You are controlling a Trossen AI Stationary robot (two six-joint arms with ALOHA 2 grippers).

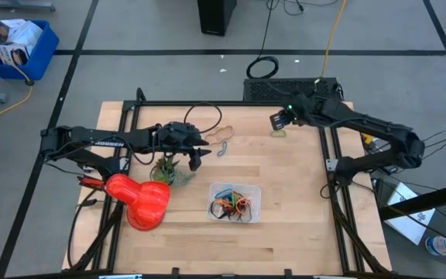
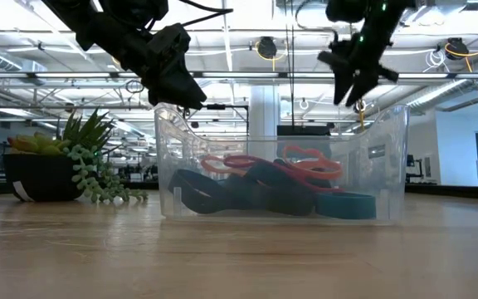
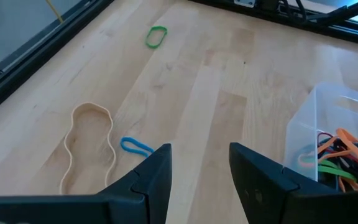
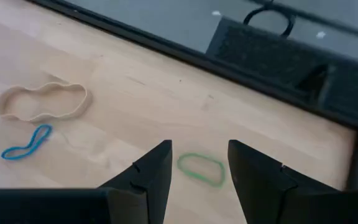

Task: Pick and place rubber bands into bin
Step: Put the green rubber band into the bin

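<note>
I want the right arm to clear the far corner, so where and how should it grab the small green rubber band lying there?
Come straight down from above: the small green rubber band lies flat on the wooden table, an elongated oval. Probably pinch across its narrow width, one strand or both between the fingers. The right gripper hangs open just over it, nearly lined up, so little sideways shift seems needed.

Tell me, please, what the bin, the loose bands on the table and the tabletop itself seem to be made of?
The bin: clear, glossy plastic, since the bands inside show through its walls. The loose tan band, blue band and green band: thin, matte, limp loops, likely rubber. The table: pale wood in joined strips with visible grain, probably butcher block with a smooth satin finish.
</note>
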